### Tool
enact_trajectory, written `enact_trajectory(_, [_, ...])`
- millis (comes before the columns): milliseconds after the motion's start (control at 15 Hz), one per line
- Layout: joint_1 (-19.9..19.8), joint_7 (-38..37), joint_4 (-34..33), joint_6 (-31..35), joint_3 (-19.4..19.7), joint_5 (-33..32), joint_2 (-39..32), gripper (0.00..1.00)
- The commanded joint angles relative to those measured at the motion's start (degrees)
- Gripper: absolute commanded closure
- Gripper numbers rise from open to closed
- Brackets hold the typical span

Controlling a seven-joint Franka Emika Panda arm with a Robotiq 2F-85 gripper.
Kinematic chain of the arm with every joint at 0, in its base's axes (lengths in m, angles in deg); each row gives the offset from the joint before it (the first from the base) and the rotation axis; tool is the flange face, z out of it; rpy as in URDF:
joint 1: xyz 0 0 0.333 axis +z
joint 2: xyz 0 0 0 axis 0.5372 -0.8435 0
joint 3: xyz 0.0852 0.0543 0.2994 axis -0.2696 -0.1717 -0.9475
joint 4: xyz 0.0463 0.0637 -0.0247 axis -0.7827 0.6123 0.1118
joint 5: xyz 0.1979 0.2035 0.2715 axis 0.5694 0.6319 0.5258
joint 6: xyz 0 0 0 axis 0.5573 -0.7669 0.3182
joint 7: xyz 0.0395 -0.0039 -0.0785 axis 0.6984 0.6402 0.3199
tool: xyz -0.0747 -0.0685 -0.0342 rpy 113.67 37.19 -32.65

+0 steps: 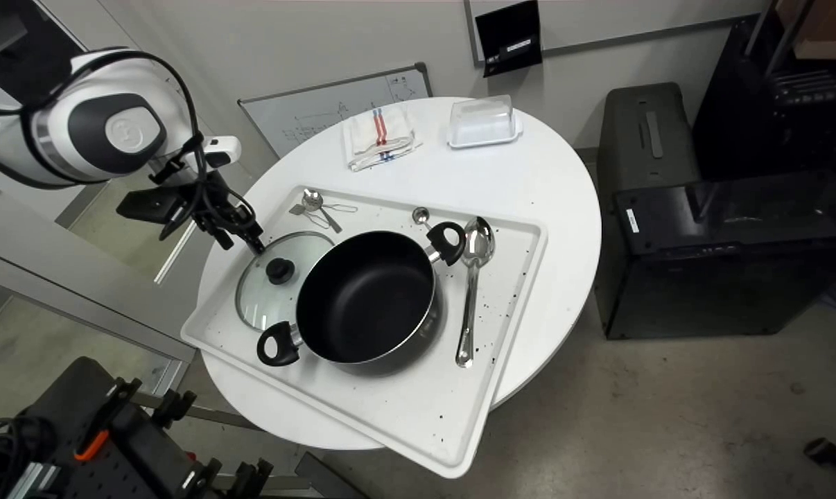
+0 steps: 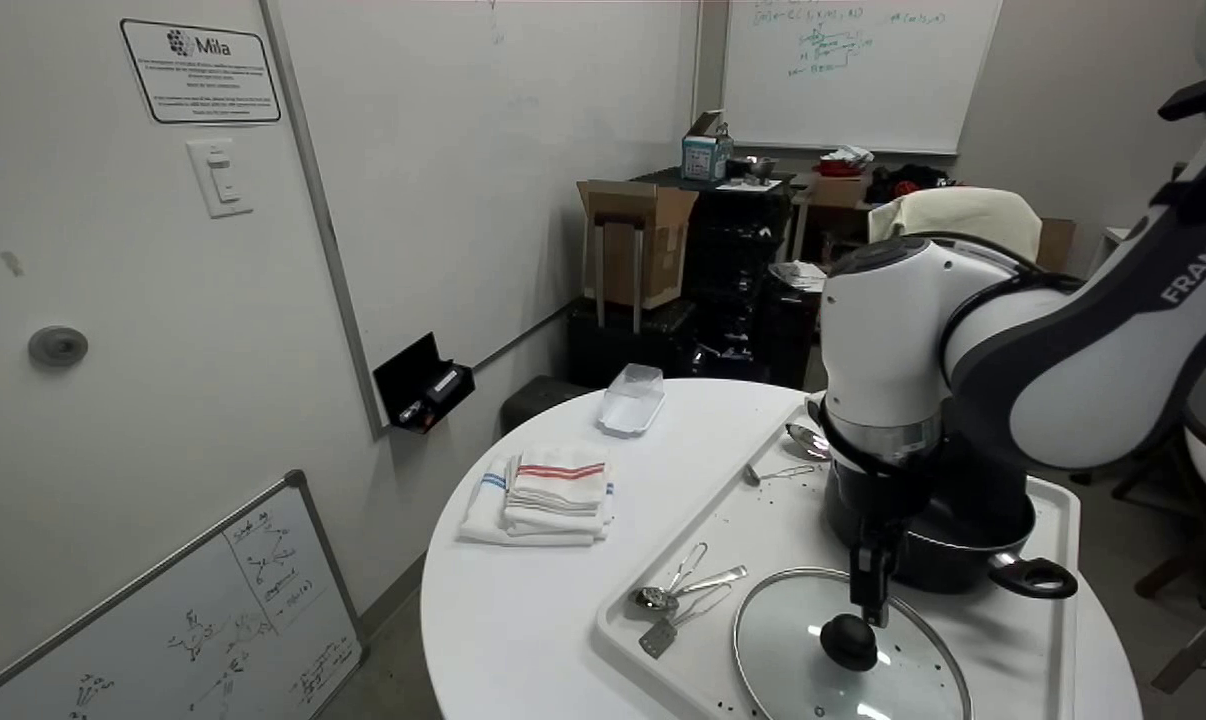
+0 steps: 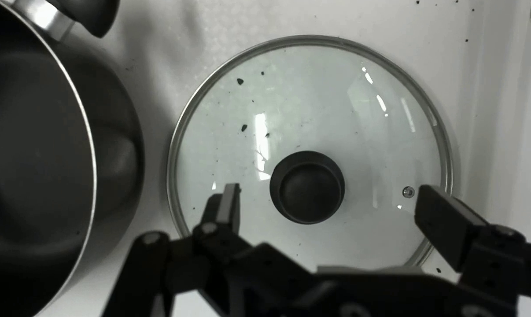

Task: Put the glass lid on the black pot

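Note:
The glass lid point(image 1: 262, 296) lies flat on the tray, knob up, beside the black pot point(image 1: 366, 298), and it also shows in an exterior view point(image 2: 788, 650). In the wrist view the lid point(image 3: 318, 105) is in the middle with its black knob point(image 3: 308, 188). The pot stands upright and open; the arm partly hides it in an exterior view point(image 2: 948, 560), and its edge shows at the left of the wrist view point(image 3: 32, 154). My gripper point(image 3: 329, 188) is open and empty above the lid, its fingers to either side of the knob and apart from it.
The white tray point(image 1: 418, 423) sits on a round white table point(image 1: 563, 187). A large spoon point(image 1: 470, 298) lies beyond the pot, a small spoon point(image 1: 421, 216) near its handle, and small utensils point(image 1: 317, 204) near the tray's edge. Folded towels point(image 1: 380, 135) and a clear-lidded dish point(image 1: 484, 123) stand behind.

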State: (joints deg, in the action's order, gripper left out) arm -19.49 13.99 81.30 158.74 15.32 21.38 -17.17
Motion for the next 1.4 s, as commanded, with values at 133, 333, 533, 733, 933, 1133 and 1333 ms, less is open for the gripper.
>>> enact_trajectory(133, [2.8,0.47,-5.36,-0.13,2.4,0.17,-6.54,0.0])
enact_trajectory(333, [3.45,0.49,-7.06,-0.35,2.99,0.24,-9.06,0.0])
enact_trajectory(533, [4.08,0.22,-8.76,-0.39,3.62,0.21,-11.18,0.0])
enact_trajectory(733, [4.43,0.15,-9.87,-0.35,3.94,0.3,-12.54,0.0])
enact_trajectory(933, [4.73,0.13,-10.49,-0.23,4.15,0.31,-13.35,0.0])
enact_trajectory(1133, [4.91,0.15,-10.91,-0.18,4.32,0.34,-13.9,0.26])
enact_trajectory(1333, [4.89,0.3,-10.96,-0.08,4.25,0.4,-13.93,0.48])
